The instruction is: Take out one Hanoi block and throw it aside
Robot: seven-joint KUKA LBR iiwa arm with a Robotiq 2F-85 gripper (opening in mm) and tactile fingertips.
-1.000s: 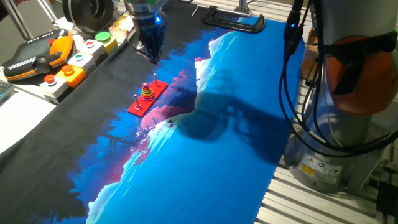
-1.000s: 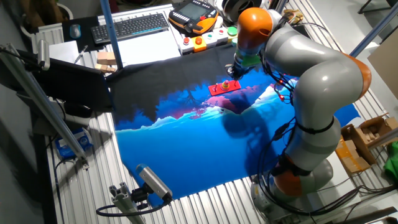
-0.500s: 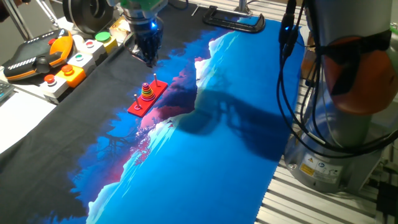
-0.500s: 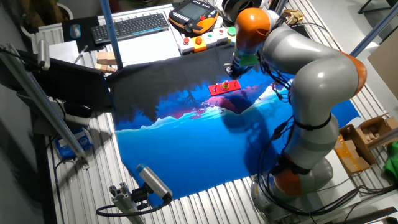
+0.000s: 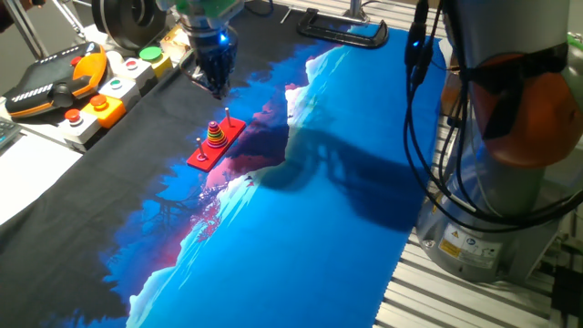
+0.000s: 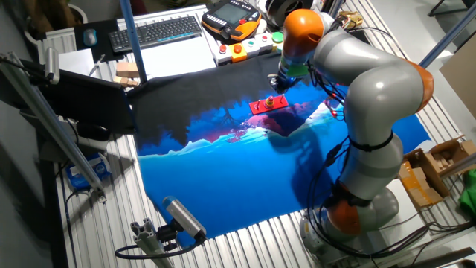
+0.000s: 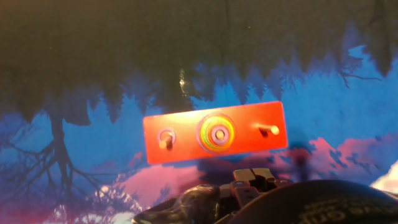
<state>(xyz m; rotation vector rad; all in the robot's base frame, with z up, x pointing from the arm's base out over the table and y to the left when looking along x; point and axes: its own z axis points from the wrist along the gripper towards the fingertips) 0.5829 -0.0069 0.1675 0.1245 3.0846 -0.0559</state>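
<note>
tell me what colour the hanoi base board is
Red; the base board shows best in the hand view.

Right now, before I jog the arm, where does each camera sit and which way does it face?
One fixed view: low beside the arm's base, looking across the blue mat at the Hanoi tower; the end effector and cabled base show.
The other fixed view: high on the same side, looking down at the whole arm and the keyboard.
Hand view: above the red base, looking down; only dark wrist hardware shows.
All three share the Hanoi tower.
</note>
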